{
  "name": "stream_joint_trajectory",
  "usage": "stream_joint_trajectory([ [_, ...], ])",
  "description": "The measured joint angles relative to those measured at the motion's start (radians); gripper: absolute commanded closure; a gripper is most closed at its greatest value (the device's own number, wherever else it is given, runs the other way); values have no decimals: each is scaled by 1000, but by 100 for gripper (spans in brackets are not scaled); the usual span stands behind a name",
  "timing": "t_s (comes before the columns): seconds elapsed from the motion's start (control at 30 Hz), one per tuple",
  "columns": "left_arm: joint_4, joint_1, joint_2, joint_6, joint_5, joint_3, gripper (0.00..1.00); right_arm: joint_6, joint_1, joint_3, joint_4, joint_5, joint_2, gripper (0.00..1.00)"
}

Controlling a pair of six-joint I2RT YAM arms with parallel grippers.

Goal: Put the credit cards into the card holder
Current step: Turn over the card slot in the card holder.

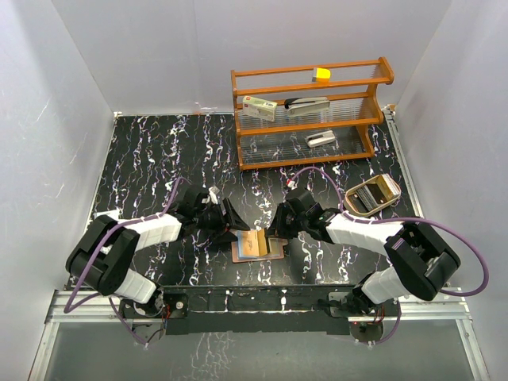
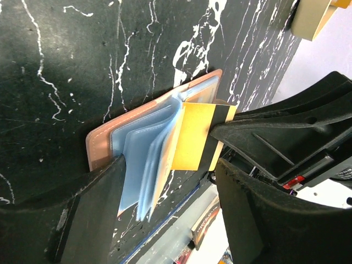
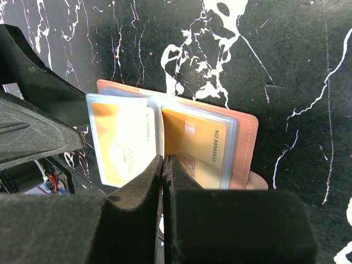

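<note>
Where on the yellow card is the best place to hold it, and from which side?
Hold the card by its striped end, from the side away from the holder, jaws flat on both faces. Only that end juts clear; the other lies at the sleeves. The right gripper is shut there.

reddish-brown leather-like folding card holder, lying open and flat on the black marbled table near its front edge, clear sleeves fanned upward. two orange plastic credit cards sit in facing sleeves. an orange-yellow dark-striped card stands on edge between the sleeves, partly out.
</note>
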Motion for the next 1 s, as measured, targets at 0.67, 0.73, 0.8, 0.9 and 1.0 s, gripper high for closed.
stream_joint_trajectory([
  [0.67, 112, -98, -2, -62, 10, 3, 44, 1, 0, -19, 34, -4, 0, 100],
  [0.73, 124, -101, 2, -63, 9, 3, 48, 1, 0, -21, 36, -3, 0, 100],
  [0.8, 129, -103, 6, -60, 7, 3, 49, 1, 0, -26, 41, -4, -2, 100],
  [0.9, 124, -105, 26, -56, 1, 3, 51, 2, 0, -27, 42, -4, -3, 100],
  [1.0, 88, -105, 35, -41, -19, 7, 54, 0, 0, -27, 38, -3, -11, 100],
])
